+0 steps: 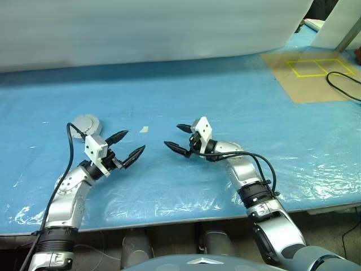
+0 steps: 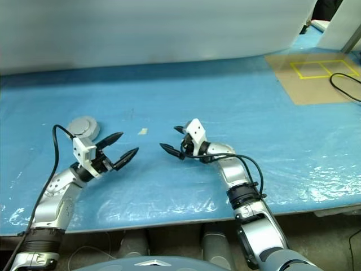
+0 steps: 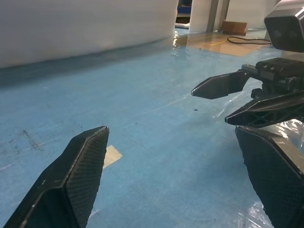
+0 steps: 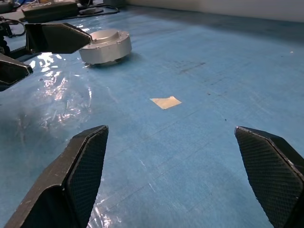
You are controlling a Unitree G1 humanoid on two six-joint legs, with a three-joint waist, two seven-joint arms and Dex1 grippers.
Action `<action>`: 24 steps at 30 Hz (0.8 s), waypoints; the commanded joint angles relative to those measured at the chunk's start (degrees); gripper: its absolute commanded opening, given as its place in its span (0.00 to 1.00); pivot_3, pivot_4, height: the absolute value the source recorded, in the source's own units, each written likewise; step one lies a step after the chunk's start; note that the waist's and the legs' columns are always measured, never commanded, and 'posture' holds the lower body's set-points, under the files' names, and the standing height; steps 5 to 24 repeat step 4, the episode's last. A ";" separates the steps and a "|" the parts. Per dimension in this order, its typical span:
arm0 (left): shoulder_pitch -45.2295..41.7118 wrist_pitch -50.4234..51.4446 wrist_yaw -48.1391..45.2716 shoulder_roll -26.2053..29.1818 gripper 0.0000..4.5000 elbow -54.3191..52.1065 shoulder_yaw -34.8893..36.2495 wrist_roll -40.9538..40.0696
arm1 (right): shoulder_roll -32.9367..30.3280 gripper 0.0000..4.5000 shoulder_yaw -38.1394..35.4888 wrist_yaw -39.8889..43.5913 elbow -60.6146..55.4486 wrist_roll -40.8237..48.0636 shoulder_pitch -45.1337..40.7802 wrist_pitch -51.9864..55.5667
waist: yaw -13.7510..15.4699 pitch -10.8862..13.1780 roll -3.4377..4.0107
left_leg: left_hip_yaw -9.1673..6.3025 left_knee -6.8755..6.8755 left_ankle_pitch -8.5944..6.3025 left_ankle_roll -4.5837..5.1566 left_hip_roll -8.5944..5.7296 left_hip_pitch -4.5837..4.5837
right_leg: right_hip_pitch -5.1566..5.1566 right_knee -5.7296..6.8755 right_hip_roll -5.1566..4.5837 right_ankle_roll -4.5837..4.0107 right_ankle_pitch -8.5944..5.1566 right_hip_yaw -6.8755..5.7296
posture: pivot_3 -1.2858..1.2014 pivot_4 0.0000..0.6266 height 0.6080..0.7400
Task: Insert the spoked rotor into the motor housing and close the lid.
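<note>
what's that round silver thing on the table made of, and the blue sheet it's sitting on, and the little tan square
The round assembly looks like machined metal, probably aluminium: matte silver-grey, crisp stepped edges. The blue sheet seems foam or soft board under thin clear plastic film, judging by wrinkles and glare near the front edge. The tan square looks like paper masking tape, flat and dull. Both pincers, left and right, have black textured fingers, likely plastic or rubber.

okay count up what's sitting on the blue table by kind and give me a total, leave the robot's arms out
Round silver motor unit, lid on top: 1
Small tan scrap of tape: 1
Brown board with yellow outlines: 1
Black cable across the board's edge: 1
Total: 4
Both the left gripper and the right gripper are open and hold nothing.
</note>
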 commanded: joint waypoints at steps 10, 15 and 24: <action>1.17 0.04 0.71 -0.44 1.00 -3.79 -0.11 0.20 | 0.14 1.00 0.06 1.04 -0.35 -0.10 -1.28 -1.34 | -0.01 0.00 0.00 | 0.00 0.00 0.00 0.01 0.00 0.01 | 0.00 0.00 0.01 0.00 0.00 0.00 | 0.52 0.24 1.00; 1.17 0.04 0.71 -0.44 1.00 -3.79 -0.11 0.20 | 0.14 1.00 0.06 1.04 -0.35 -0.10 -1.28 -1.34 | -0.01 0.00 0.00 | 0.00 0.00 0.00 0.01 0.00 0.01 | 0.00 0.00 0.01 0.00 0.00 0.00 | 0.52 0.24 1.00; 1.17 0.04 0.71 -0.44 1.00 -3.79 -0.11 0.20 | 0.14 1.00 0.06 1.04 -0.35 -0.10 -1.28 -1.34 | -0.01 0.00 0.00 | 0.00 0.00 0.00 0.01 0.00 0.01 | 0.00 0.00 0.01 0.00 0.00 0.00 | 0.52 0.24 1.00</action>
